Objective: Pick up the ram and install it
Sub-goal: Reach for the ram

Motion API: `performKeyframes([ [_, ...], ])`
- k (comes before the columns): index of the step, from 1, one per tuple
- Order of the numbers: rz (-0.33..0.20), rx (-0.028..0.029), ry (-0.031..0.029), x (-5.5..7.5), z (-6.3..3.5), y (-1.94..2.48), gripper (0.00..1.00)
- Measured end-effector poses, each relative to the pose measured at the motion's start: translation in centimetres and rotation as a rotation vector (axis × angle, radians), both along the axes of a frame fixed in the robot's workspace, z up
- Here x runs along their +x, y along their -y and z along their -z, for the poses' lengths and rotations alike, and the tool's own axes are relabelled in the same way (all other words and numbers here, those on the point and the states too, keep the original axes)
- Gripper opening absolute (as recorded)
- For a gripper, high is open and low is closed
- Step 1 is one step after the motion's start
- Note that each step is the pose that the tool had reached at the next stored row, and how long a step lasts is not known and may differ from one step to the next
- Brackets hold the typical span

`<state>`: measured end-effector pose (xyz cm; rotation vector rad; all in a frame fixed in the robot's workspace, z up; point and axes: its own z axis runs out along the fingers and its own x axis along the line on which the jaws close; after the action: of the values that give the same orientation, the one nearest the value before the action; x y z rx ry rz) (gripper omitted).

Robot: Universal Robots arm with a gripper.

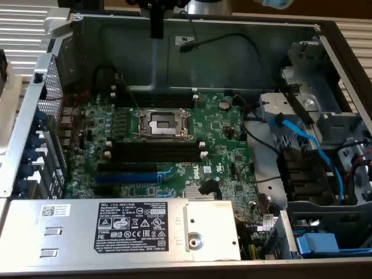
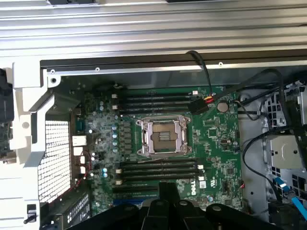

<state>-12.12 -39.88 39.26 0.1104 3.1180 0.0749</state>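
End effector [image 2: 168,190] hung shut over the motherboard [image 2: 218,143], nothing seen in it. The ram was judged light, stiff, fragile: best pinched by its edges, off chips.

One green motherboard [image 1: 226,133], one CPU socket [image 1: 163,123], two banks of black memory slots [image 2: 158,171], one blue expansion slot [image 1: 125,177], one labelled power supply [image 1: 75,226], one coin cell [image 2: 222,106].
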Motion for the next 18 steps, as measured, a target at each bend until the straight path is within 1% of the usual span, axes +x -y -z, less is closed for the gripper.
performKeyframes([
  [14, 0.0, 0.0, 0.0, 0.0, 0.0, -0.01, 0.1],
  [15, 0.0, -0.0008, 0.0026, 0.0, -0.03, -0.17, 0.1],
  [16, 0.0, -0.0065, 0.0067, 0.0, -0.47, -0.5, 0.1],
  [17, 0.0, -0.0135, 0.0085, -0.2, -1.34, -0.98, 0.1],
  [18, 0.0, -0.0156, 0.0087, -0.4, -1.54, -1.1, 0.1],
])
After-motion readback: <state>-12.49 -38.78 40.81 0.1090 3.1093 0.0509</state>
